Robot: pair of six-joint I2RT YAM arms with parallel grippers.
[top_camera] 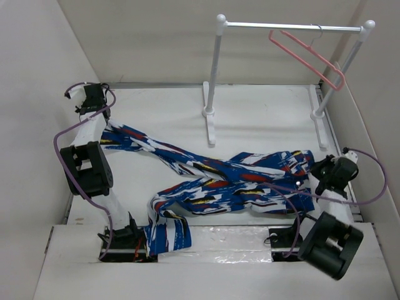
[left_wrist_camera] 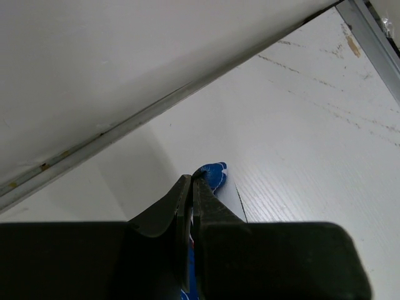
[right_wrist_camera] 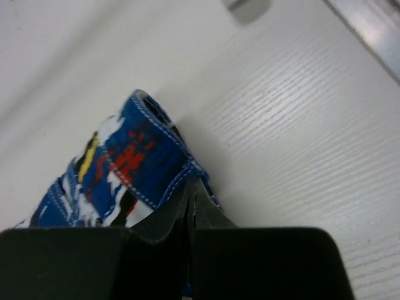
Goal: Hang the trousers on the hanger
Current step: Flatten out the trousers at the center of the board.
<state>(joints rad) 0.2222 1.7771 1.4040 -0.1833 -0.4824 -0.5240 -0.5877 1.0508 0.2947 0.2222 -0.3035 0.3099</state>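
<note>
The blue splashed trousers [top_camera: 219, 178] lie stretched and twisted across the table from far left to near right. My left gripper [top_camera: 105, 123] is shut on one end of them at the far left; a blue edge [left_wrist_camera: 214, 175] pokes out past its closed tips [left_wrist_camera: 192, 182]. My right gripper [top_camera: 310, 175] is shut on the other end at the right; the stitched hem [right_wrist_camera: 140, 162] bunches just beyond its tips [right_wrist_camera: 190, 184]. The pink hanger [top_camera: 307, 57] hangs by its hook from the silver rail at the back right.
The white-posted rack [top_camera: 213, 75] stands at the back, its feet on the table. White walls close in on the left and right. One trouser end [top_camera: 167, 234] drapes over the near ledge between the arm bases. A metal strip [right_wrist_camera: 369, 31] runs along the right edge.
</note>
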